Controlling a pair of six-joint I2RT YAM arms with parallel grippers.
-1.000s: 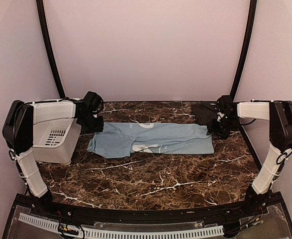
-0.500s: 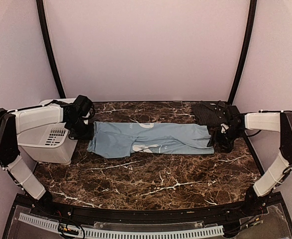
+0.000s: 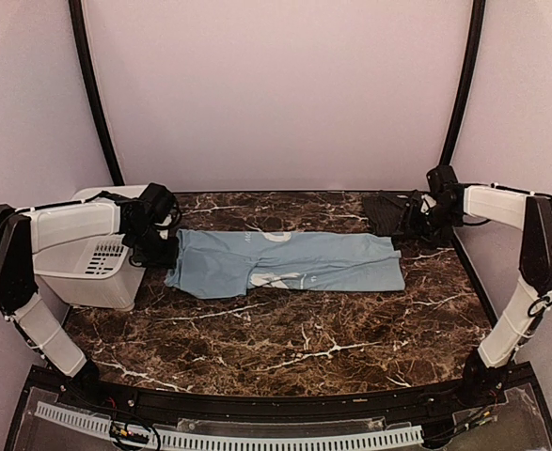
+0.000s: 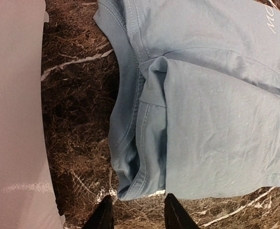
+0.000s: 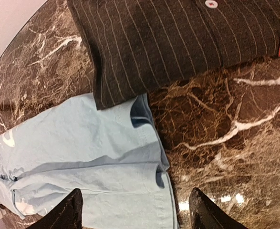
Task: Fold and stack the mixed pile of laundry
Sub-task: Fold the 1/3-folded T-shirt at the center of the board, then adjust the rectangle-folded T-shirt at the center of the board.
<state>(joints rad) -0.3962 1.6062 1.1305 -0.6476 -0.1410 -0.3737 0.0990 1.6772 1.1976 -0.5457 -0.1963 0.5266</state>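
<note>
Left fingers [image 4: 103, 215] stand slightly parted, right fingers [image 5: 66, 212] spread wide, both holding nothing.

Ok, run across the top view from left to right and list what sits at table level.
white bin → left gripper → light blue T-shirt → black pinstriped shirt

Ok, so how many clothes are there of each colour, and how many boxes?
Light blue clothes: 1, the T-shirt
Black clothes: 1, the striped shirt
White boxes: 1, the bin
Total: 3
</note>
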